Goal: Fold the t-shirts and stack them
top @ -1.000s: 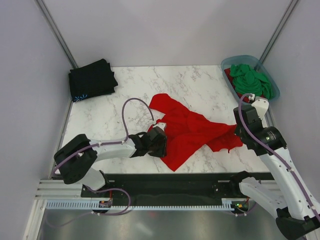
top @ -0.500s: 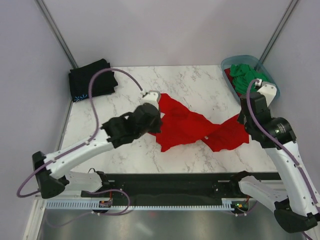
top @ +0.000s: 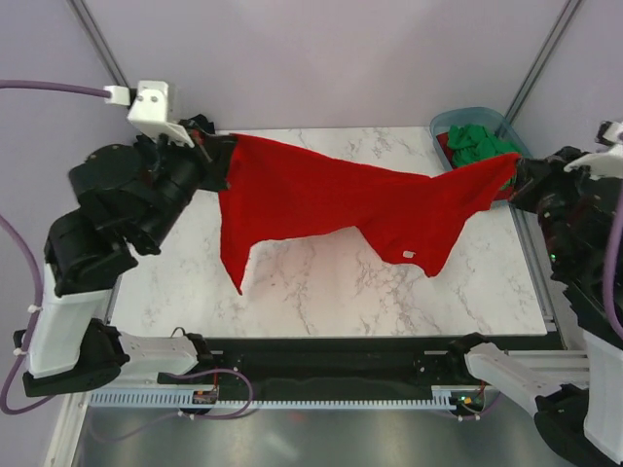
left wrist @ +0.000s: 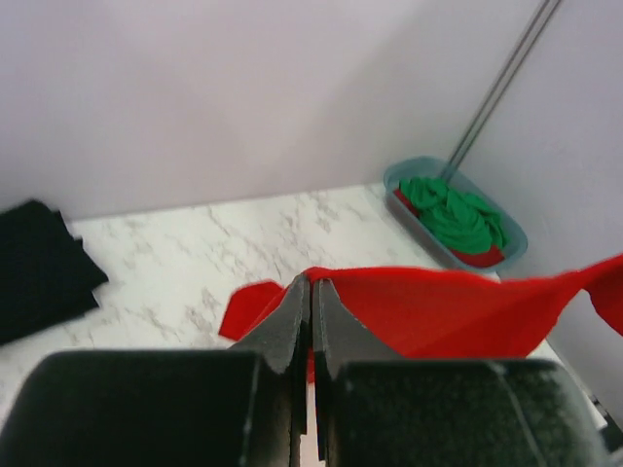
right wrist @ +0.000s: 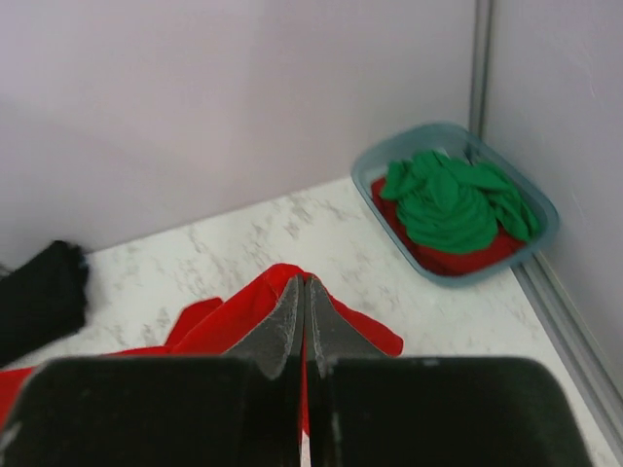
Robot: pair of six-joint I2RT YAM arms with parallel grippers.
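Worktop (top: 321,292): white marble, bare in the middle now. A second ago the red shirt (top: 321,195) lay bunched on it between my arms. Now it's lifted and pulled wide, strung across from far left to the right edge. One flap hangs down at the left and a second one right of centre. Can't tell if the flap tips touch the worktop.

Only my left arm was low over the worktop before; now both are raised and spread well apart, left one up at the far-left corner, right one out past the right edge.

Tub (top: 450,123): far-right corner, same place as before. The black shirt (left wrist: 39,263) is folded at the far-left corner, unmoved; in the top view my left arm mostly hides it. Green shirt (top: 482,141) is piled in the tub, with a second red shirt (right wrist: 477,255) under it, only its edge showing.

My left end effector (left wrist: 311,290) is clenched on an edge of the red shirt, fingers pressed together with cloth pinched between them. My right end effector (right wrist: 304,288) is clenched the same way on the opposite end, just beside the tub in the top view.

Small white label (top: 409,255) sits on the right-hand flap.
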